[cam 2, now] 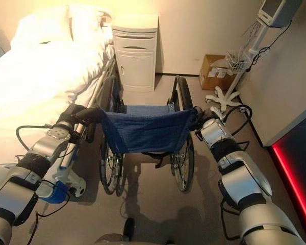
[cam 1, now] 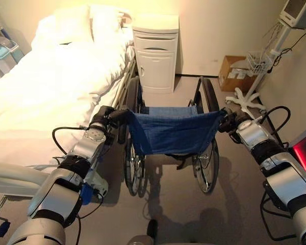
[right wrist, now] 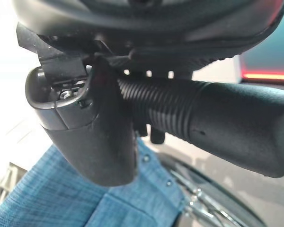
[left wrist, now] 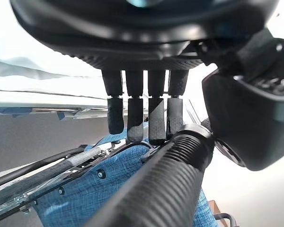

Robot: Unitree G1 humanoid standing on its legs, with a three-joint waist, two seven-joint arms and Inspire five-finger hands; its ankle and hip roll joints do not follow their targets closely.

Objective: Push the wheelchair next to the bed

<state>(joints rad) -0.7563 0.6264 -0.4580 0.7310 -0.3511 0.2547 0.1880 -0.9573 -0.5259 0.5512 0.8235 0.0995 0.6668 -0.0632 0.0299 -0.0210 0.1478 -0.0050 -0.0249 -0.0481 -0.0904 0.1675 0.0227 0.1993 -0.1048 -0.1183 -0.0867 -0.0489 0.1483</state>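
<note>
left hand: gripping the wheelchair's left push handle, fingers curling over the ribbed grip, thumb on the opposite side.
right hand: clenching around the right push handle, thumb lying across the grip.
wheelchair: sitting straight ahead of both hands, blue backrest spanning between them.
bed: lying just beyond the left hand, alongside the wheelchair's left wheel.
white cabinet: standing past the wheelchair, at the bed's head.
</note>
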